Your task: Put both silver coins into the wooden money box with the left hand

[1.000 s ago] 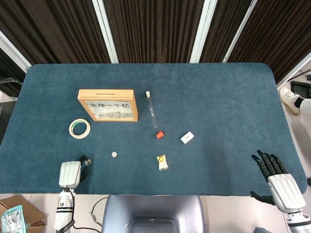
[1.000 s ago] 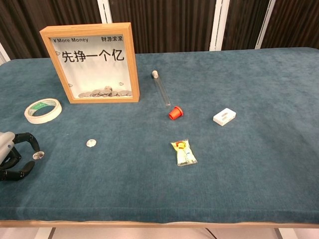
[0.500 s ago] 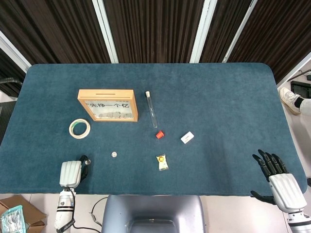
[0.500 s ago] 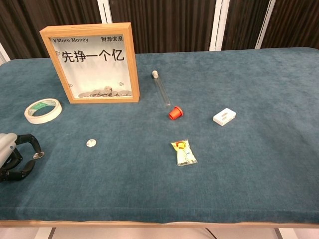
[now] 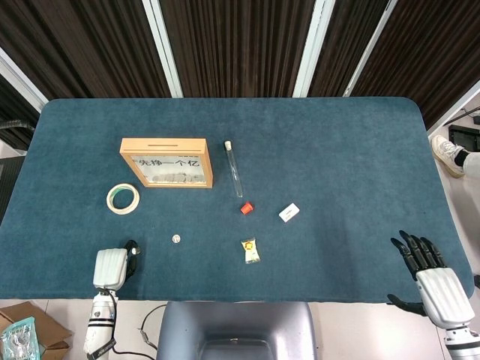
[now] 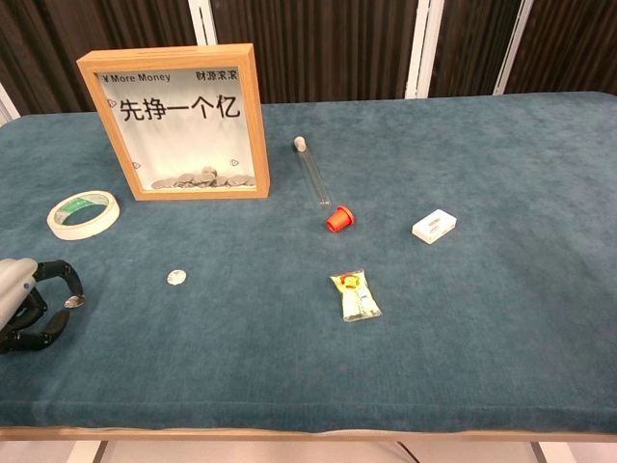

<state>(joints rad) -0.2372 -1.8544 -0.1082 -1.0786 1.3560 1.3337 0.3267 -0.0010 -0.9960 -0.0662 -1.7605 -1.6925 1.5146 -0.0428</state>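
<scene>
- Surface (image 5: 315,150): blue felt-like cover, carries everything below
- Wooden money box (image 6: 179,121): upright at far left, glass front with printed characters, coins piled inside at the bottom; slot visible on its top edge in head view
- Left robot hand (image 6: 29,307): at the near left edge of the surface, fingers curled in; one silver coin (image 6: 74,302) sits at its fingertips, between thumb and a finger, on the cloth
- Right robot hand (image 5: 426,266): near right corner, partly off the surface edge, fingers spread, holding nothing
- Glass tube (image 6: 311,172): lying flat just right of the box, stopper at its far end
- Tape roll (image 6: 84,213): flat, in front of the box, to its left
- Small packet (image 6: 355,295): yellow print, near centre
- White block (image 6: 434,226): right of centre
- Red cap (image 6: 338,219): just beyond the tube's near end
- Second silver coin (image 6: 175,278): flat on the cloth, apart from the left robot hand, to its right
</scene>
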